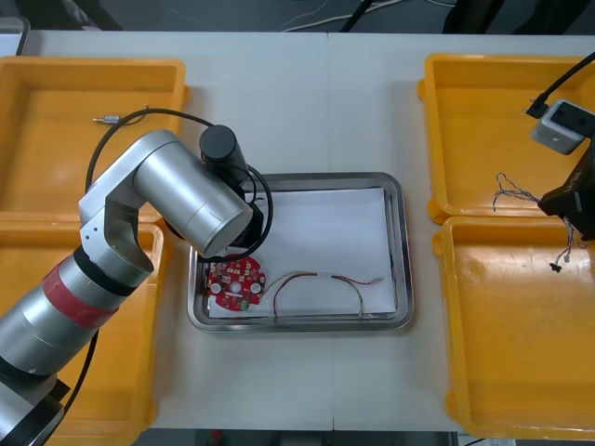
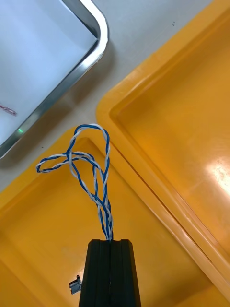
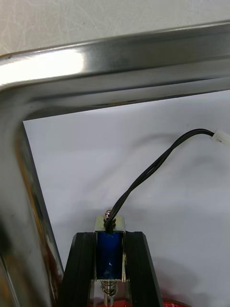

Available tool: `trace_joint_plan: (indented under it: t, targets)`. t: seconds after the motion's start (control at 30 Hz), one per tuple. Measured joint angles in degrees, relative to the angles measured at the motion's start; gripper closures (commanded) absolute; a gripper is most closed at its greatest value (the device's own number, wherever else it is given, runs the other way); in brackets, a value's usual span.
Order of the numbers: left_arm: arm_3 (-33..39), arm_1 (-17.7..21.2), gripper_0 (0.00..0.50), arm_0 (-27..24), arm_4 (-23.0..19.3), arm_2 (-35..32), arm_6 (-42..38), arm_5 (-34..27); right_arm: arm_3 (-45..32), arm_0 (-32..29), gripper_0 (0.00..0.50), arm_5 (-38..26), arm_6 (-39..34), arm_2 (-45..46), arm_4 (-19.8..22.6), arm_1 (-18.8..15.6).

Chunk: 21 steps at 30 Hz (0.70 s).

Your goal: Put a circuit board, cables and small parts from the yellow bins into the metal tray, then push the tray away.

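Light table (image 1: 307, 102), metal tray (image 1: 402, 251) at middle, white inside. Small metal part (image 3: 109, 249), blue-bodied, pinched between fingers of left gripper (image 3: 110, 236), over tray's white lining near corner; black cable (image 3: 153, 168) trails from part across lining. Round red circuit board (image 1: 235, 283) and red and yellow cable (image 1: 316, 279) lie in tray's near part. Right gripper (image 2: 110, 242) clamped on twisted blue and white cable (image 2: 91, 163), loops reaching past fingertips over right-side yellow bin (image 2: 48, 240), near tray corner.
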State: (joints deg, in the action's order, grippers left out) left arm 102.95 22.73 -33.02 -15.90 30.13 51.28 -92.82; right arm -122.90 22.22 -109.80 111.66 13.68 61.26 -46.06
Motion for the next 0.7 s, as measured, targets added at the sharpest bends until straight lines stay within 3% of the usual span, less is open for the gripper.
trace_joint_plan:
  t: [0.37,0.4,0.47,0.53,0.7]
  targets:
    - [-0.1,-0.4,0.500,0.0,-0.2,0.2,0.0,0.0,-4.0,-0.3,0.500,0.0,0.0,-0.5,0.6,0.0]
    - [-0.1,-0.4,0.482,0.0,-0.2,0.2,0.0,0.0,-4.1,-0.3,0.500,0.0,0.0,-0.7,0.6,0.0]
    - [-0.1,-0.5,0.354,0.0,-0.2,0.2,0.0,0.0,-4.6,-0.3,0.500,0.0,0.0,-0.9,0.6,0.0]
    - [-0.1,-0.5,0.181,0.0,-0.2,0.2,0.0,0.0,-5.5,-0.3,0.500,0.0,0.0,-1.1,0.6,0.0]
    - [-0.1,-0.6,0.039,0.0,-0.1,0.2,0.0,0.0,-7.4,-0.3,0.500,0.0,0.0,-2.4,-1.0,0.0]
